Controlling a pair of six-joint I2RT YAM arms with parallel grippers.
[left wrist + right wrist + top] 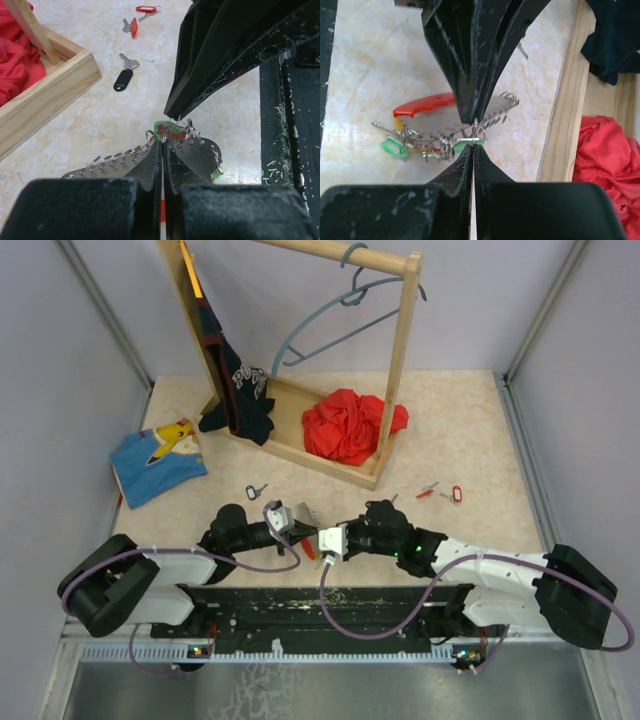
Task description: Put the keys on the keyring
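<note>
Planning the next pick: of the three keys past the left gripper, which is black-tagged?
The nearest key; the red-headed key and red-tagged key lie beyond it.

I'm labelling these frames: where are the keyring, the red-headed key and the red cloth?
keyring (422, 105): right wrist view, its red curved strap.
red-headed key (133, 27): left wrist view, its red head.
red cloth (345, 426): top external view, middle of the heap.
</note>
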